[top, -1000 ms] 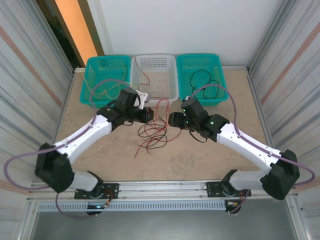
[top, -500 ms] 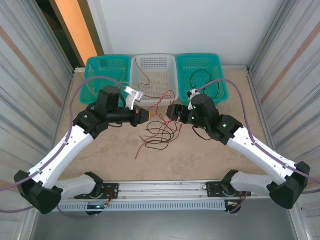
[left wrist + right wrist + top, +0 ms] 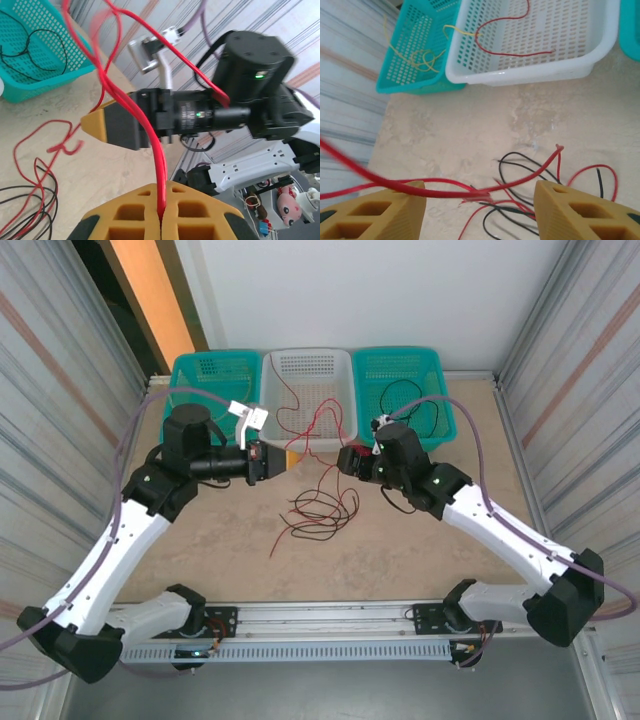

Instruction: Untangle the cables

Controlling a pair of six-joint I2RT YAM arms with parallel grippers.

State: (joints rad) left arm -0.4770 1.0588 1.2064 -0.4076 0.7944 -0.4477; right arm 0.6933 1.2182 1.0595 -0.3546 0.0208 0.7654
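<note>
1. Red cable (image 3: 159,175) sits pinched between the closed left fingers (image 3: 135,215) — pulling hard could drag the tangled cables (image 3: 320,512) below them across the desk (image 3: 380,560).
2. Wide-open right fingers (image 3: 375,212) hold nothing; closing late would miss the strand between them.

Red wires (image 3: 159,165), black wires (image 3: 600,182), one yellow wire (image 3: 422,57). We logged the table (image 3: 400,560) as beige, faintly mottled. Left basket (image 3: 185,375) and right basket (image 3: 437,375) were teal mesh; middle basket (image 3: 520,75) was white, perforated. Pads on the left gripper (image 3: 160,218) and right gripper (image 3: 480,187) were mustard yellow. Arms (image 3: 100,560) were white with black joints. Walls (image 3: 50,390) were grey, ribbed, with a rust stripe.
</note>
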